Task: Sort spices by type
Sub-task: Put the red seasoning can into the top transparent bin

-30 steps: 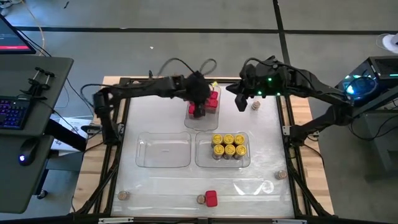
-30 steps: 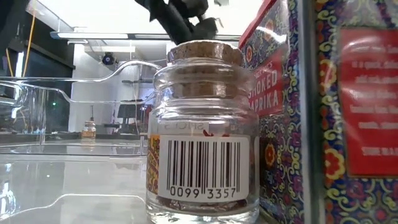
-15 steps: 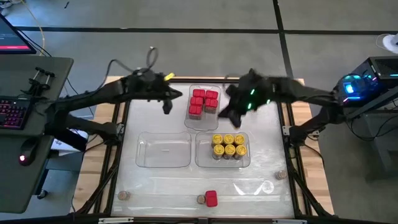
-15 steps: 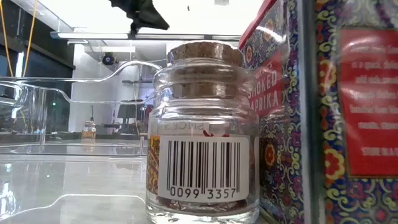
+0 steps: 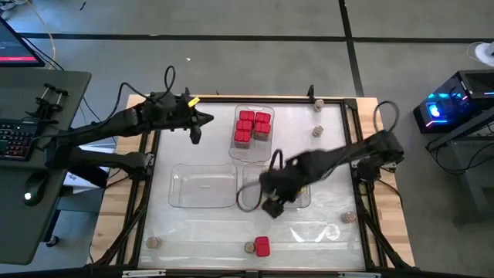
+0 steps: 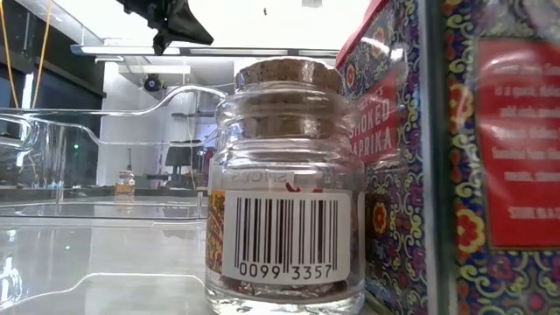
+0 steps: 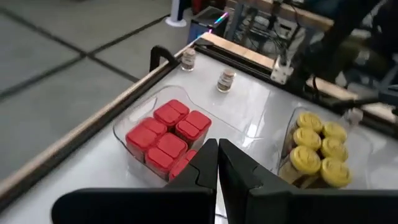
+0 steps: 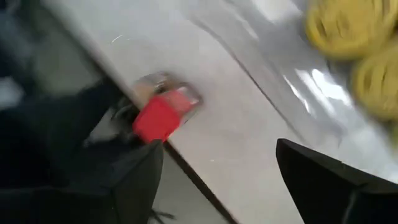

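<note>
Hovering over the near edge of the yellow-lidded jars' tray (image 5: 248, 202), your right end effector (image 5: 272, 207) is standing wide apart and empty, facing the red paprika box (image 8: 163, 117) and corked jar (image 6: 287, 179) at the surface's (image 5: 208, 232) front edge. Your left end effector (image 5: 194, 136) is waiting pressed together beside the tray of red boxes (image 5: 252, 127).

Red boxes (image 5: 252, 127) trayed; yellow-lidded jars (image 7: 318, 146) trayed together.

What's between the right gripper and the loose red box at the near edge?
Nothing visible. The right gripper, open, hangs at the near edge of the yellow-jar tray; only bare table separates it from the red box. A cork jar sits beside the box.
</note>
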Robot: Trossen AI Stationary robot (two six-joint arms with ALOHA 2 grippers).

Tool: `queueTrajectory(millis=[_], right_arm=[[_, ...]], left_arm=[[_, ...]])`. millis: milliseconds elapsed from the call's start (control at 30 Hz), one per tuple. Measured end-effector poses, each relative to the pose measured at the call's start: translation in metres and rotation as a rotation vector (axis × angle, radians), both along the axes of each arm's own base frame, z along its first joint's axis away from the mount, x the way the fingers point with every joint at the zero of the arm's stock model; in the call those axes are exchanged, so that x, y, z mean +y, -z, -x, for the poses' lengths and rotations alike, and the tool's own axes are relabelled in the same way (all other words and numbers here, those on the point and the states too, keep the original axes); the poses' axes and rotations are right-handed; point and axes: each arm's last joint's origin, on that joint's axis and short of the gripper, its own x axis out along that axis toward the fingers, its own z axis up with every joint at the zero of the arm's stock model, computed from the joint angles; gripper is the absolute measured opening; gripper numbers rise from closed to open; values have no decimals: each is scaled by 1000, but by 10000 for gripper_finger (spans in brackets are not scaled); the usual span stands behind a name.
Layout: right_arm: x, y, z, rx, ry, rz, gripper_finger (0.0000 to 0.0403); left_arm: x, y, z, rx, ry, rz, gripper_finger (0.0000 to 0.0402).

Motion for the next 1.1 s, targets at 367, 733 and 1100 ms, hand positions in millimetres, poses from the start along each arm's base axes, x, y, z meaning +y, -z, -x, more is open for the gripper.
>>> queueTrajectory(millis=[367,733,1100], right_arm=[[101,71,-37,130,659,-260,309],[119,100,-33,220,755,-191,309],[121,107,-34,234,725,-182,309]], left_arm=[[-4,2,0,47,175,-76,0],[-4,2,0,48,186,-72,0],[-4,2,0,48,186,-71,0]])
